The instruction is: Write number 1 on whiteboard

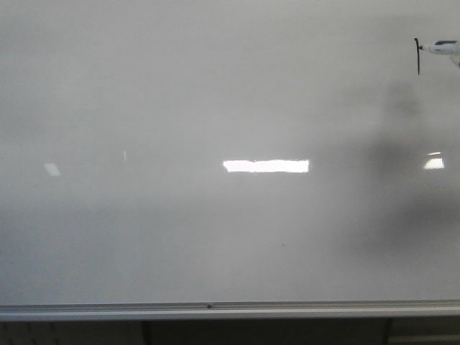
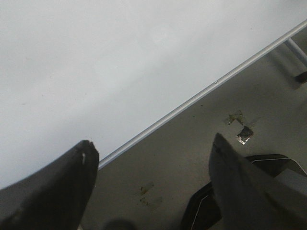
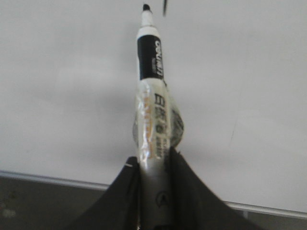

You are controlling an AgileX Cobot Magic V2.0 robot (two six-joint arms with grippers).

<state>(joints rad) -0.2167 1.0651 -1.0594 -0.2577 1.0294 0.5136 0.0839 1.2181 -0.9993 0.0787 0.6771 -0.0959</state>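
The whiteboard [image 1: 215,108] fills the front view, glossy white with a silver bottom frame. The number 1 [image 1: 417,57], a short thin black stroke, stands at its upper right. The marker pen [image 1: 442,47] points at it from the right edge, its tip just beside the stroke. In the right wrist view my right gripper [image 3: 152,163] is shut on the marker pen [image 3: 152,96], whose black tip sits next to the lower end of the number 1 [image 3: 165,7] on the whiteboard [image 3: 72,72]. My left gripper [image 2: 152,146] is open and empty, near the whiteboard [image 2: 96,62].
The board's silver frame [image 1: 215,310] runs along the bottom of the front view, with dark space below. The left wrist view shows the frame [image 2: 201,93], a grey floor [image 2: 182,158] with stains and a black base part [image 2: 268,165].
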